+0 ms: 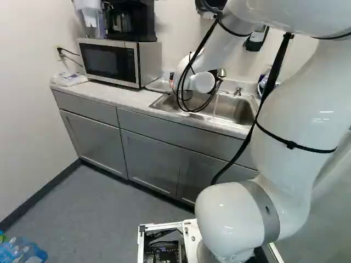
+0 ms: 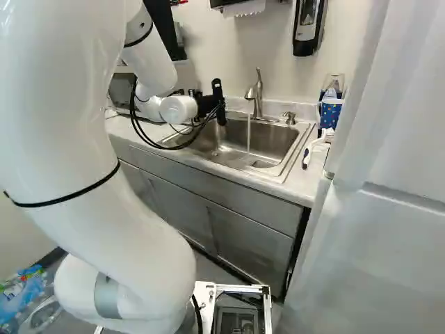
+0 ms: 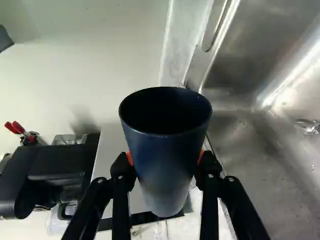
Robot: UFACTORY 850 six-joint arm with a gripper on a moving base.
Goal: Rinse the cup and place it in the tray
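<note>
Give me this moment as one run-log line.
tool: closed on dark blue cup | water: running from faucet into sink | cup: clear of stream | tray: none identifiable

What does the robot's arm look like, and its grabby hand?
The arm is smooth, white and rounded, with a grey band low down and black straps around it. Black cables loop near its wrist. The gripper is black, with two fingers and orange pads.
</note>
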